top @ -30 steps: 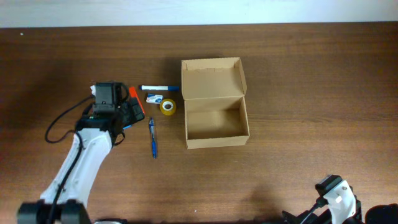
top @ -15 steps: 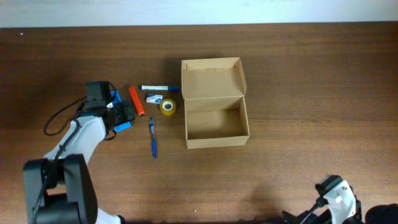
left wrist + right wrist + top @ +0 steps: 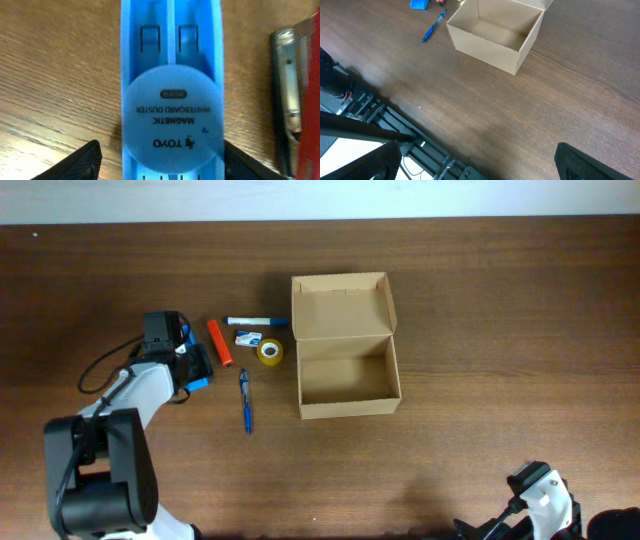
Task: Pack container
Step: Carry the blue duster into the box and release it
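Container (image 3: 346, 408) sits lid-open in the middle of the desk (image 3: 480, 300). Looks like light, thin cardboard that dents easily, so pinch a side wall gently. Your left tool (image 3: 160, 165) is spread around the blue duster (image 3: 172, 115), and your right tool (image 3: 477, 160) is spread wide and empty.

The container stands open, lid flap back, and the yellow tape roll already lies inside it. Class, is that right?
No. The container is open, but the yellow tape roll lies outside it, near its left side, as the overhead view shows.
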`<move>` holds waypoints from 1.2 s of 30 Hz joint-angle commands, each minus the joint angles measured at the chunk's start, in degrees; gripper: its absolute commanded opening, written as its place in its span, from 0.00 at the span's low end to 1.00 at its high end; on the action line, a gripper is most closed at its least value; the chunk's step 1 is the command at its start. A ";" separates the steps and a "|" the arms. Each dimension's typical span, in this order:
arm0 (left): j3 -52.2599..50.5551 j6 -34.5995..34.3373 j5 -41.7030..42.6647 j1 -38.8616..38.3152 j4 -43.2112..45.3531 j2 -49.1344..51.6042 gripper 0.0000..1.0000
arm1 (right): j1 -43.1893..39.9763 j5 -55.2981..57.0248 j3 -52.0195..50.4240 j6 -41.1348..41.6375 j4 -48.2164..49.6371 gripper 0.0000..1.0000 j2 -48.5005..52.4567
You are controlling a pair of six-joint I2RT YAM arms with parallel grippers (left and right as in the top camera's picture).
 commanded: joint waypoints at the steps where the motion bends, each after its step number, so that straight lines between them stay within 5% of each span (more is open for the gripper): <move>1: 0.85 0.94 0.52 0.15 0.15 1.20 0.71 | 0.31 0.46 -0.09 0.68 0.13 0.99 0.42; 5: 0.85 0.92 0.52 0.15 0.09 1.20 0.52 | 0.31 0.46 -0.09 0.68 0.13 0.99 0.42; 9: 4.09 0.94 0.48 0.15 -5.53 1.14 0.47 | 0.31 0.46 -0.09 0.68 0.13 0.99 0.42; 18: 31.54 9.68 0.04 -4.07 -27.36 -0.42 0.27 | 0.31 0.46 -0.09 0.68 0.13 0.99 0.42; 25: 38.16 28.44 5.44 -21.84 -29.38 -7.15 0.27 | 0.31 0.46 -0.09 0.68 0.13 0.99 0.42; 29: 38.14 34.12 12.66 -29.92 -33.44 -7.23 0.27 | 0.31 0.46 -0.09 0.68 0.15 0.99 0.42; 36: 37.33 42.77 12.83 -37.51 -42.62 -6.88 0.27 | 0.31 0.46 -0.09 0.68 0.13 0.99 0.42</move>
